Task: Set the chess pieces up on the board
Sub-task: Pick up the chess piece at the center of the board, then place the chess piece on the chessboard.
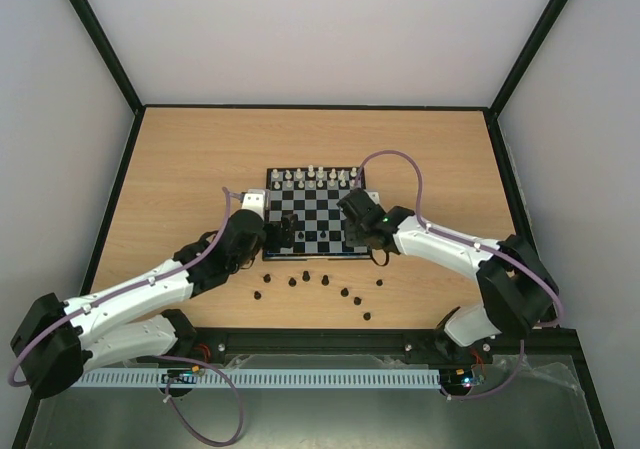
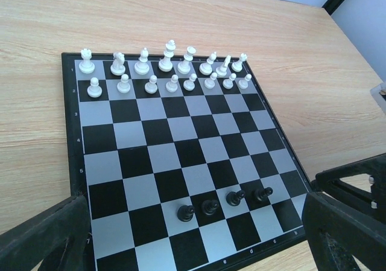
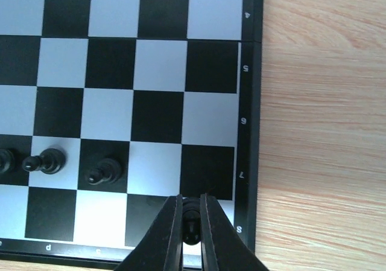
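- Four black pawns (image 2: 210, 207) stand on the board (image 2: 151, 156), seventh row.
- I see the right gripper (image 3: 190, 201) pinching a black piece (image 3: 191, 226) over the corner square.
- I see the left gripper (image 1: 285, 232) spread wide.

The light here is bright and even, coming softly from above; the wooden counter (image 1: 200, 159) looks warm, and the shadows on it are faint with soft edges. Near the right wrist the pale squares of the board (image 3: 158, 108) shine bluish, almost washed out at the lower edge, and the black piece (image 3: 191, 219) hardly stands out from the dark right fingers (image 3: 170, 238) on both sides of it. The left fingers (image 2: 45, 238) are dark and blurred in the corners of their view, while the board beyond them is sharp.
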`<state>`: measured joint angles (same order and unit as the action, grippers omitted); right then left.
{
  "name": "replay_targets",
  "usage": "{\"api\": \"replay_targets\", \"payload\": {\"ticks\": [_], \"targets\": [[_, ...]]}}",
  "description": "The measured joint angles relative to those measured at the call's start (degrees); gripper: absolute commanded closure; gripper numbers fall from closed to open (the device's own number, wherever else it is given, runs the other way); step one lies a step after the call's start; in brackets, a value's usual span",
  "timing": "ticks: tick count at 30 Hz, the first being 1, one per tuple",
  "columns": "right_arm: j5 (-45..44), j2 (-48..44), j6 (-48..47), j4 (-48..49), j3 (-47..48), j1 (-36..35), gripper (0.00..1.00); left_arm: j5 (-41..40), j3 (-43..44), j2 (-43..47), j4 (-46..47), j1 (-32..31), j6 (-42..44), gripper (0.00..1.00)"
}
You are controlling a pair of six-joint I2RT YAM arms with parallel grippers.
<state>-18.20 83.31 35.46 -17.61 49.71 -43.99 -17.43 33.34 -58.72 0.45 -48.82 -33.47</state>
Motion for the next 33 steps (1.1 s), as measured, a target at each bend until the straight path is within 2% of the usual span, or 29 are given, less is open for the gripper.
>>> {"api": "replay_targets", "payload": {"ticks": [28,33], "targets": [[3.58,10.27,-2.75,2.58,4.57,-0.59,0.99,-0.44,-0.44,1.44,-0.39,0.31,0.02,0.01],[3.06,11.28,-2.95,2.64,5.03,-0.61,0.93,-0.50,-0.44,1.46,-0.39,0.35,0.02,0.01]]}}
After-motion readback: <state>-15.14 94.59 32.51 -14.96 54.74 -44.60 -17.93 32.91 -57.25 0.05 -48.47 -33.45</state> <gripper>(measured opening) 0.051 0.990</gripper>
